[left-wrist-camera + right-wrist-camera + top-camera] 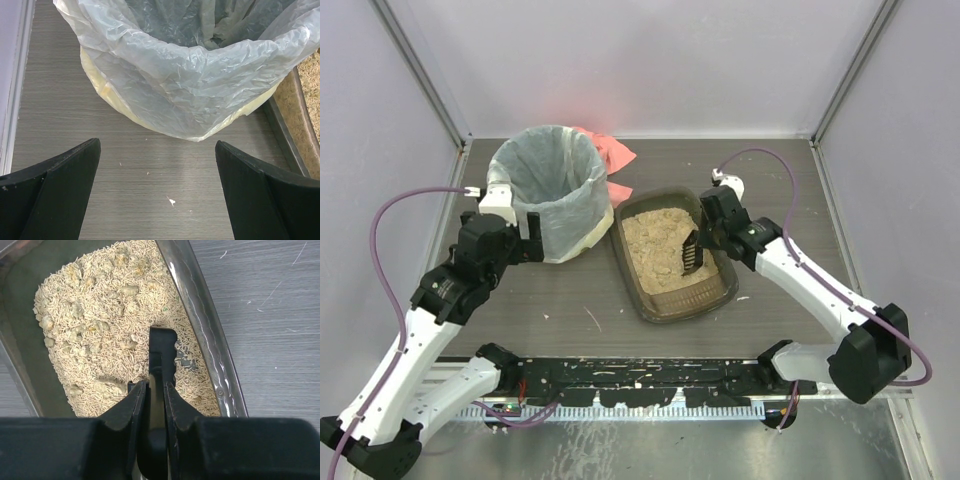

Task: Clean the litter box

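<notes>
The litter box (718, 296), a dark shallow tray of tan pellet litter with several clumps, lies mid-table; its rim also shows in the right wrist view (210, 340). My right gripper (708, 238) is shut on the handle of the black slotted scoop (692, 254), whose blade rests in the litter near the right wall (162, 347). The round bin (548, 190), lined with a white bag, stands left of the box. My left gripper (528, 243) is open and empty, high over the table just in front of the bin (180, 75).
A pink cloth (610, 150) lies behind the bin. White enclosure walls close in the table at the back and both sides. Small white specks (171, 201) dot the grey table. The box's edge shows in the left wrist view (285, 135).
</notes>
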`<action>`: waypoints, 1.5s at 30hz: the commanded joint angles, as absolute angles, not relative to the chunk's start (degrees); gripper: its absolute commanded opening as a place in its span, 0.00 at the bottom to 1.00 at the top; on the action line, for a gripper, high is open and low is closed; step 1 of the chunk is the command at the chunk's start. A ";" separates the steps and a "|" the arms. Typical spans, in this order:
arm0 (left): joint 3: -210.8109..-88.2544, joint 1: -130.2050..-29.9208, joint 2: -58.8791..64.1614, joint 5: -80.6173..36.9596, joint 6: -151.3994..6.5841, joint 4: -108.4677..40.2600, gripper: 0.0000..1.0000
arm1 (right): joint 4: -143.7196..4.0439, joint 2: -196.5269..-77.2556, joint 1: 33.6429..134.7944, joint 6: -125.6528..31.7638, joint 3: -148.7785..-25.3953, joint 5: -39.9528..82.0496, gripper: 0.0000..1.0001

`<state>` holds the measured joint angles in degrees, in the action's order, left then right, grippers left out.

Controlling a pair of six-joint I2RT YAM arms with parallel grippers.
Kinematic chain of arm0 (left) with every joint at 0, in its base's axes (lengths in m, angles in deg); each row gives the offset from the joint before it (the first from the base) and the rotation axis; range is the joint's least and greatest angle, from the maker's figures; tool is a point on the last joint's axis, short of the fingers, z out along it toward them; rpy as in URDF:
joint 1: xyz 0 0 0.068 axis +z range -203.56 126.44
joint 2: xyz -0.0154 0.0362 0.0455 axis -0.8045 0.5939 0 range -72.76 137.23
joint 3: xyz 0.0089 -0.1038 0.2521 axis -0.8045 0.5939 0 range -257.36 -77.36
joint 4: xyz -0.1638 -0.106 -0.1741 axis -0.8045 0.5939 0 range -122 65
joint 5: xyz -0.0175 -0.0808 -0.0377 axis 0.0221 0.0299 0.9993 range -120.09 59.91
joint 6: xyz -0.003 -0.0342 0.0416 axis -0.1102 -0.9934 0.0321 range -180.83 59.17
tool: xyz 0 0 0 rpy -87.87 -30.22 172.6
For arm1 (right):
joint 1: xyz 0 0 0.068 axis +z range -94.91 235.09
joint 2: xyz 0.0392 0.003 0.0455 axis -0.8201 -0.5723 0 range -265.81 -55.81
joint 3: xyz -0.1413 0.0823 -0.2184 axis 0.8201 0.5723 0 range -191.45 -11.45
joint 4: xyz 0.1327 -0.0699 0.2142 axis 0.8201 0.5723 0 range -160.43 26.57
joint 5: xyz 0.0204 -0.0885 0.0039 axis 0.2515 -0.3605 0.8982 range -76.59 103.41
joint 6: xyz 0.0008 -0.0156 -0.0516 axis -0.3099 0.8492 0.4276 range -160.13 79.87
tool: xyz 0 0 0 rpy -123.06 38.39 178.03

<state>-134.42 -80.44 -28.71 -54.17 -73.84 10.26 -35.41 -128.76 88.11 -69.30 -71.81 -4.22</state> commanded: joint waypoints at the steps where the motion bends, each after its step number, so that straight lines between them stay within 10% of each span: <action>1: -135.63 -80.13 -28.89 -53.55 -74.32 8.61 0.99 | -42.15 -127.42 85.65 -73.77 -66.56 6.05 0.01; 23: -137.03 -82.32 -28.14 -37.06 -82.31 9.03 0.95 | -62.20 -123.41 83.47 -86.42 -48.37 21.05 0.01; 45: -132.73 -99.23 -20.77 -47.26 -84.86 1.26 0.97 | -75.38 -113.26 83.29 -95.57 -37.56 15.98 0.01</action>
